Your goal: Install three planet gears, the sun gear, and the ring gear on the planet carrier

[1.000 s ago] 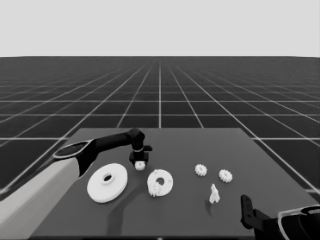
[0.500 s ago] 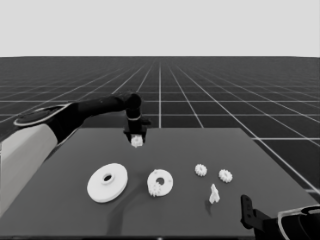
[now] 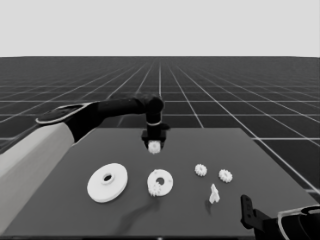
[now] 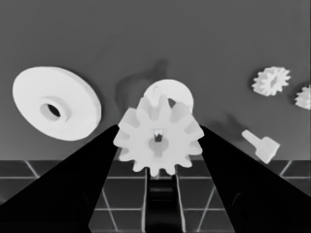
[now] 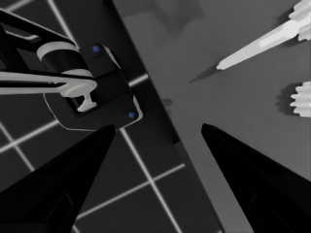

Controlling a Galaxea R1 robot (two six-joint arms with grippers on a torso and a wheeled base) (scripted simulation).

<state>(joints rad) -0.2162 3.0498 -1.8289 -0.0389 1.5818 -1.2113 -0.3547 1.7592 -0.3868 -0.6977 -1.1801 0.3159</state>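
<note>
Item: planet gear [image 4: 158,141], small white toothed wheel with a small centre bore, held in the left gripper [image 3: 154,145] above the far middle of the worktop [image 3: 260,165]. The fingers [image 4: 73,189] are clamped on its toothed rim from opposite sides, with the gear face turned toward the wrist camera.

Handling, judged: rigid, light, small; teeth give the fingers purchase, though a narrow rim hold may let it pivot. Best hold is across the rim, leaving the bore free for seating.

Item: smaller round part [image 3: 160,182], the planet carrier, near the middle of the worktop; one gear [image 3: 156,190] seems to sit at its near edge, exact seating not discernible.

Item: larger round part [image 3: 107,182], the ring gear, flat, just left of the carrier, apart from it. Probably the heaviest piece, best gripped at the outer edge.

Item: two loose gears [image 3: 200,170] [image 3: 225,175], lying right of the carrier, apart from each other.

Item: thin white piece [image 3: 214,194], near the right front.

Item: right gripper [image 5: 155,145], parked at the worktop's near right corner, fingers spread, holding nothing
</note>
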